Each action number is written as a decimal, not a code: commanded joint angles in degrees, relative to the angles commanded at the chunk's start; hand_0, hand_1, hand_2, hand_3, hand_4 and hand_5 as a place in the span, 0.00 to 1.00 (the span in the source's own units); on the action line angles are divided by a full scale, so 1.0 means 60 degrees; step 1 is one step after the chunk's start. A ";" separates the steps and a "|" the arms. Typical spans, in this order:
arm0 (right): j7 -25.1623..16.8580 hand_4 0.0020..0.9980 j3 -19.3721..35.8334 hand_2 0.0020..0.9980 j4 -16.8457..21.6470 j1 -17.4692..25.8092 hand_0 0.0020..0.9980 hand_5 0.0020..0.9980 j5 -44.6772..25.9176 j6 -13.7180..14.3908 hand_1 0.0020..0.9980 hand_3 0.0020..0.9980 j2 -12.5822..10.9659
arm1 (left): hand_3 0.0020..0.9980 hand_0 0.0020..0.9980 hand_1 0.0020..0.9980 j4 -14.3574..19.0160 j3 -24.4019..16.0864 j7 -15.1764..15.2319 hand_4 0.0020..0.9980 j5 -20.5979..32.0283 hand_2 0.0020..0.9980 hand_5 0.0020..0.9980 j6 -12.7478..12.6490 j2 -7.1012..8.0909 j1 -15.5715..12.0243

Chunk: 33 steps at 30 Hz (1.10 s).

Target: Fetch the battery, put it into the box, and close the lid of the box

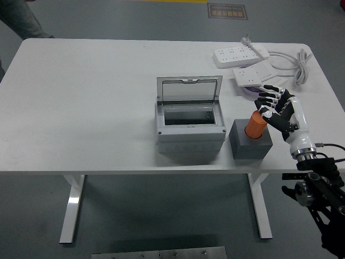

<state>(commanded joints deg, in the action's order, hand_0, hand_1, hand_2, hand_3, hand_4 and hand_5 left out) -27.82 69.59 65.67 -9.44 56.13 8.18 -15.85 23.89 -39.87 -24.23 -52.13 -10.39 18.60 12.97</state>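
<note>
The orange cylindrical battery (256, 124) stands upright in a dark grey square holder block (250, 142), so that its upper half is free above the block and can be taken from the side. It is just to the left of the right hand (276, 108), at the fingertips; whether they already touch it I cannot tell. The fingers (266, 100) of this hand are spread and a little bent, and they hold nothing. The palm faces the battery, which suits a grasp around the free upper part. I judge the step in hand to be the reach for the battery, with the grasp not yet made.

Further to the left of the hand, beyond the holder block, is the grey plastic box (190, 129). Its clear hinged lid (188, 89) stands upright at the far side, so the dark opening is free to receive the battery from above. The lid must be folded down afterwards.

Behind the hand, close to it, lie two white power strips (241, 53) with a white cable (294, 62), and a small purple round thing half under one strip. They all rest on the white table (86, 97). In the upper left corner a part of a person shows.
</note>
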 joint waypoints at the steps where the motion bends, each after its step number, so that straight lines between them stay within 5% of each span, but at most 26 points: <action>1: 0.0001 0.78 -0.0016 0.58 -0.0020 -0.0002 0.63 0.07 0.0015 0.0003 0.57 0.66 -0.0003 | 0.54 0.63 0.70 -0.0001 -0.0007 0.0000 0.50 -0.0014 0.57 0.00 0.0000 -0.0002 0.0004; 12: -0.0027 0.78 -0.0088 0.59 -0.0137 0.0004 0.62 0.06 0.0057 0.0035 0.58 0.67 -0.0047 | 0.54 0.63 0.70 -0.0007 -0.0032 0.0020 0.50 -0.0053 0.57 0.00 -0.0019 -0.0017 0.0043; 13: -0.0027 0.78 -0.0099 0.60 -0.0145 0.0006 0.54 0.07 0.0057 0.0037 0.59 0.67 -0.0046 | 0.54 0.63 0.70 -0.0006 -0.0030 0.0018 0.50 -0.0053 0.57 0.00 -0.0016 -0.0021 0.0045; 19: -0.0004 0.78 -0.0158 0.61 -0.0169 0.0025 0.51 0.07 0.0054 0.0021 0.59 0.68 -0.0046 | 0.54 0.63 0.70 -0.0003 -0.0036 0.0004 0.50 -0.0090 0.57 0.00 0.0010 -0.0042 0.0059; 33: 0.0089 0.78 -0.0508 0.61 -0.0178 0.0070 0.51 0.08 0.0041 -0.0024 0.60 0.68 -0.0176 | 0.54 0.63 0.70 -0.0009 -0.0072 0.0011 0.50 -0.0202 0.57 0.00 0.0058 -0.0051 0.0115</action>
<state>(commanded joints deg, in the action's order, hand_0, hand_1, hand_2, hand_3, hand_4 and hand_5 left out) -27.29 66.54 64.60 -9.02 56.38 8.03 -16.91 23.83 -40.31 -24.16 -53.34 -10.04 18.30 13.66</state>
